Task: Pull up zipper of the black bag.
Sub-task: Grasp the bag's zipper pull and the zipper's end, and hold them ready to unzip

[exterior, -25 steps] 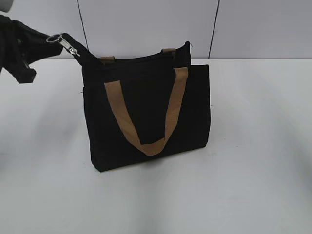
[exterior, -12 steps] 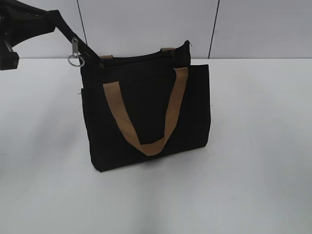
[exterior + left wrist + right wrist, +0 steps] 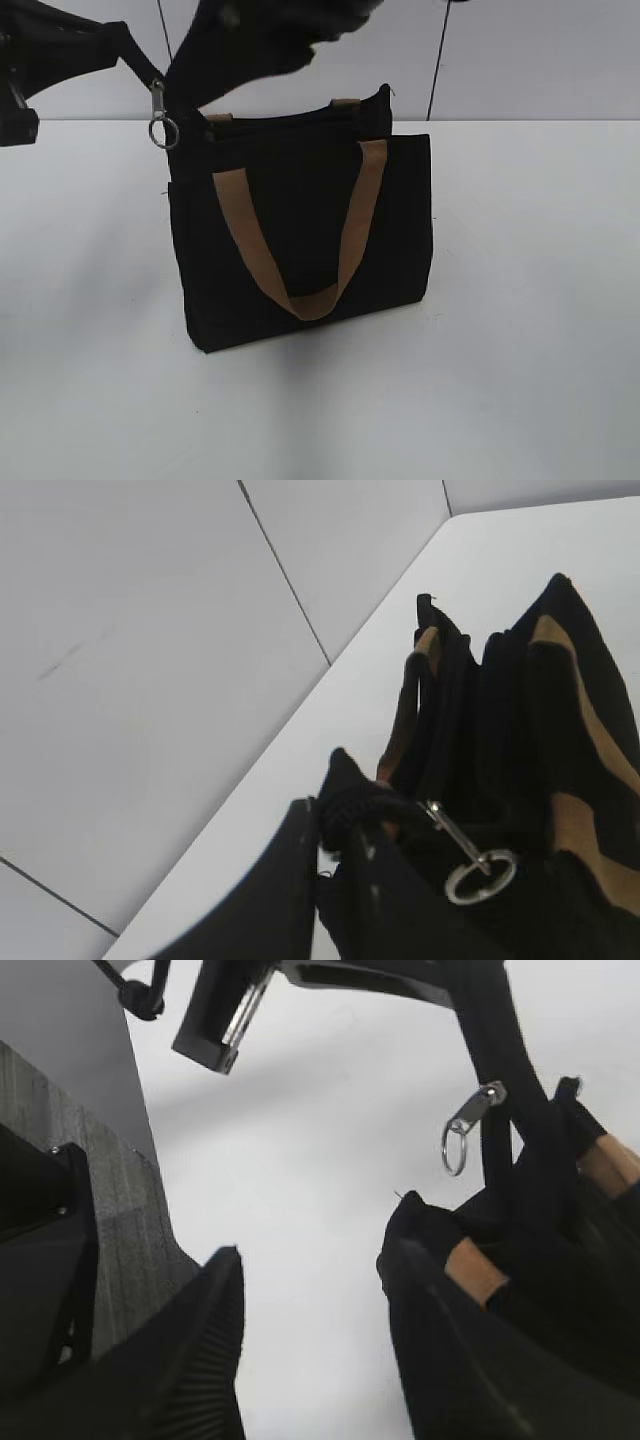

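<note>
The black bag (image 3: 300, 240) stands upright on the white table, its tan handle hanging down the front. My left gripper (image 3: 112, 45) is up at the left, shut on the end of the zipper strip (image 3: 348, 805) that stretches from the bag's top left corner. The silvery ring pull (image 3: 163, 130) hangs from that strip; it also shows in the left wrist view (image 3: 481, 875) and the right wrist view (image 3: 455, 1145). My right gripper (image 3: 215, 65) is a blurred dark shape above the bag's top left. Its jaws (image 3: 310, 1340) are open and empty, over the left of the bag's top (image 3: 560, 1260).
The white table (image 3: 520, 330) runs all round the bag. A pale panelled wall (image 3: 520, 60) stands right behind it. In the right wrist view a grey surface (image 3: 110, 1230) lies at the left edge, with the left arm's body (image 3: 225, 1015) overhead.
My right arm has come in from the top above the bag's left corner. The left gripper rose with the strip earlier and now holds still; the ring pull hangs down.
</note>
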Motion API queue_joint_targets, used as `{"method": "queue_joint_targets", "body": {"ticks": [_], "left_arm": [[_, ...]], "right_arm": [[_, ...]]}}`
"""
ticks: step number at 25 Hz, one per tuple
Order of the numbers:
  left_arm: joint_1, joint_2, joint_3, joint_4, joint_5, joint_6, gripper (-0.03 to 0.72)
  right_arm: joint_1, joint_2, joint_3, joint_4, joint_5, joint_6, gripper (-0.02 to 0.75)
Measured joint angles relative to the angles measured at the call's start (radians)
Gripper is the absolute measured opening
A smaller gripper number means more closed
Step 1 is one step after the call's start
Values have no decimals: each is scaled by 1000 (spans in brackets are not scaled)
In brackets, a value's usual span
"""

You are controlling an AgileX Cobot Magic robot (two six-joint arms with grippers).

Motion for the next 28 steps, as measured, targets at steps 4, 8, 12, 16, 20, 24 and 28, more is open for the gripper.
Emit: {"method": "queue_joint_targets", "body": {"ticks": [4, 8, 12, 16, 20, 24, 28], "left_arm": [[0, 0, 0, 17, 0, 0, 29], [0, 0, 0, 20, 0, 0, 29], [0, 0, 0, 21, -1, -1, 29], [0, 0, 0, 21, -3, -1, 29], [0, 0, 0, 22, -5, -1, 29], [0, -1, 0, 22, -5, -1, 29], [0, -1, 0, 22, -5, -1, 29]], "right_arm": [[46, 74, 0, -49, -85, 19, 371], [54, 132, 0, -94, -156, 98, 371], [65, 155, 19, -110, -245, 127, 368], [109, 155, 73, -111, -355, 132, 349], [122, 159, 121, -119, -457, 196, 347], [123, 162, 135, -151, -509, 223, 347], [123, 162, 135, -176, -539, 234, 347]]}}
